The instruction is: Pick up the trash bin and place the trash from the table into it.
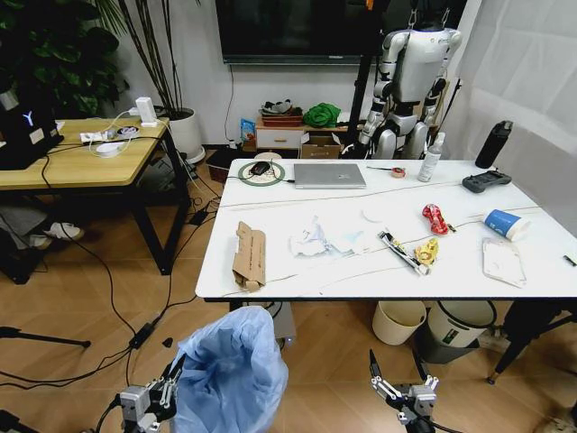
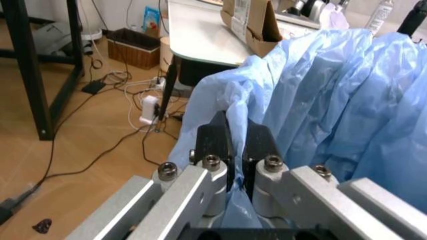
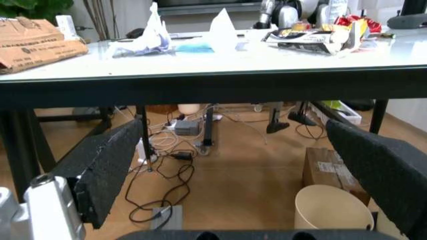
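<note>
Almost no legible text. One mark reads: a light "Y"-shaped logo on the black box (image 1: 27, 126) on the wooden desk, at 10 o'clock in the head view. The cardboard (image 3: 37, 42) on the worktop shows printed lines in the right wrist view, and a white label (image 2: 241, 15) shows on it in the left wrist view; both are too small to read. The box (image 3: 330, 172) on the floor carries a label, also unreadable.

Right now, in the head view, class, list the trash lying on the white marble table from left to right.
Torn brown cardboard → crumpled white paper → black-silver wrapper → yellow wrapper → red wrapper → blue-and-white paper cup.
</note>
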Tool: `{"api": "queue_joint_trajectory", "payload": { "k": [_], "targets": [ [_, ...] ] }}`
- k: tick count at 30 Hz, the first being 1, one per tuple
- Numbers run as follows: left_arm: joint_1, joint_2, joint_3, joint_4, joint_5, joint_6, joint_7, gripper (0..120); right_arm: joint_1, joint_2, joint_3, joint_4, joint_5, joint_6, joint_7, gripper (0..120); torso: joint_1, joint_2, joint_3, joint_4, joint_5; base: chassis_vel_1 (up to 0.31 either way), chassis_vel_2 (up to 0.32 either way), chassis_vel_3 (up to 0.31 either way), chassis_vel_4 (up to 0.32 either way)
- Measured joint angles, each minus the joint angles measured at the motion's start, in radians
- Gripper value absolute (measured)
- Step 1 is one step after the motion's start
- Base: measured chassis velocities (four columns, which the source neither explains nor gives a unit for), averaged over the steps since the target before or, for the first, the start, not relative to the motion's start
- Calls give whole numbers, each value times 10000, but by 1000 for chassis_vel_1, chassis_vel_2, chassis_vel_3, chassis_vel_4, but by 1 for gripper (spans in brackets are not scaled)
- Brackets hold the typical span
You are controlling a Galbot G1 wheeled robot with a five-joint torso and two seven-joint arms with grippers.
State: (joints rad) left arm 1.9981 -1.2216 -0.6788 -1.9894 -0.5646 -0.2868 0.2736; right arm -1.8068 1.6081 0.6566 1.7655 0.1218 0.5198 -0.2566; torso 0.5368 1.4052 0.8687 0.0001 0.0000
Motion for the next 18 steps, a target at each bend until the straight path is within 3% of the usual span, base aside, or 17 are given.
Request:
{"api": "queue_joint_trajectory", "payload": {
  "k": [10,18],
  "targets": [
    [97,43,-12,-124,-626,202,-80,0,35,0,-55,-82,3,29,9,100,-10,-20,-11,0,1,0,0,0,0],
    [150,-31,57,-201,-1410,1097,-1259,0,-217,-186,-515,557,812,-236,14,100,-15,-31,-16,-1,5,0,0,0,0]
  ]
}}
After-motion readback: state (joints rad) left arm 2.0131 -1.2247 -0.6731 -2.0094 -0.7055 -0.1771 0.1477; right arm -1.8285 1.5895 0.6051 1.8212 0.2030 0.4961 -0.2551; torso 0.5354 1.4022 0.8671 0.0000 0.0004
